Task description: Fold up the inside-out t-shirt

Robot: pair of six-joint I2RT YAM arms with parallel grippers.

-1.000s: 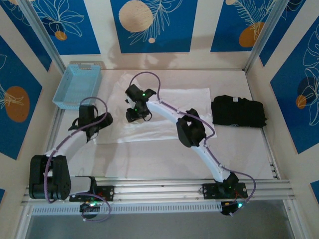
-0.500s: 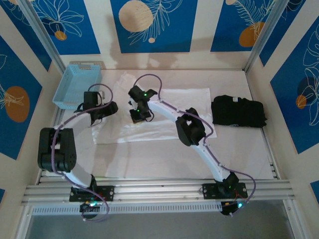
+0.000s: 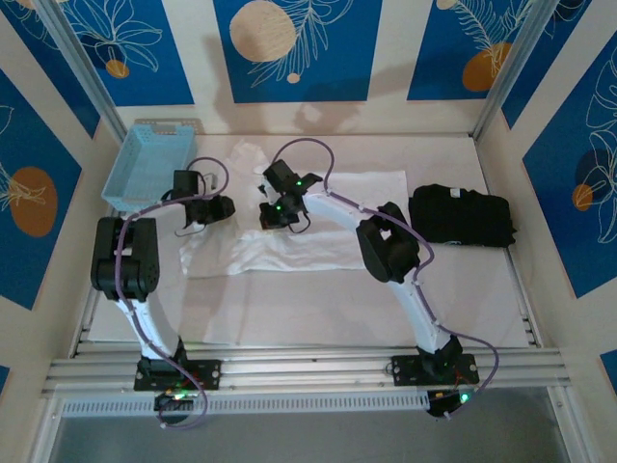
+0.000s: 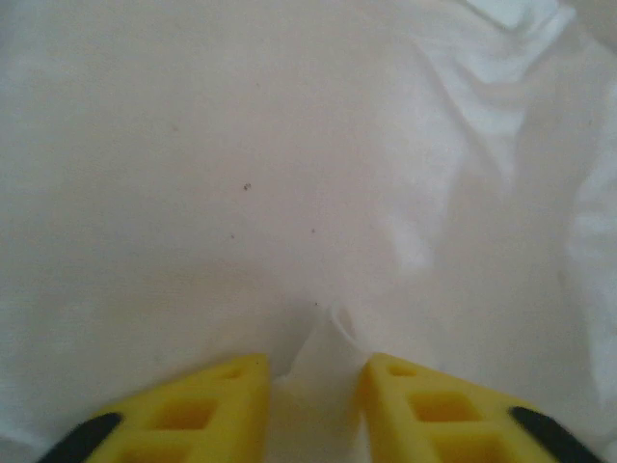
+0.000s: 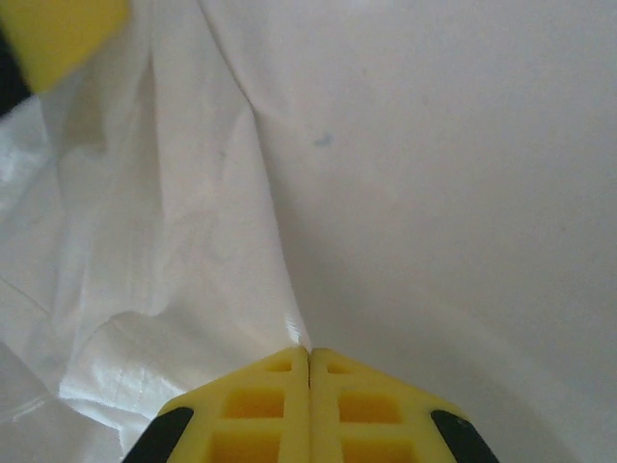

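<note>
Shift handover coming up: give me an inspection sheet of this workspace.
Surface: white table, no spills seen.
Job's things: white t-shirt, spread out and wrinkled mid-table.
Clutter: black folded garment at right; blue basket at back left.
Grippers: left gripper has a t-shirt fold between its jaws, grip uncertain; right gripper shut on the t-shirt.
Cables: purple cables loop above both arms.
Surroundings: blue-patterned wall panels.

Left pincer moved onto t-shirt, narrowing around a fold, right pincer now clamped on it
</note>
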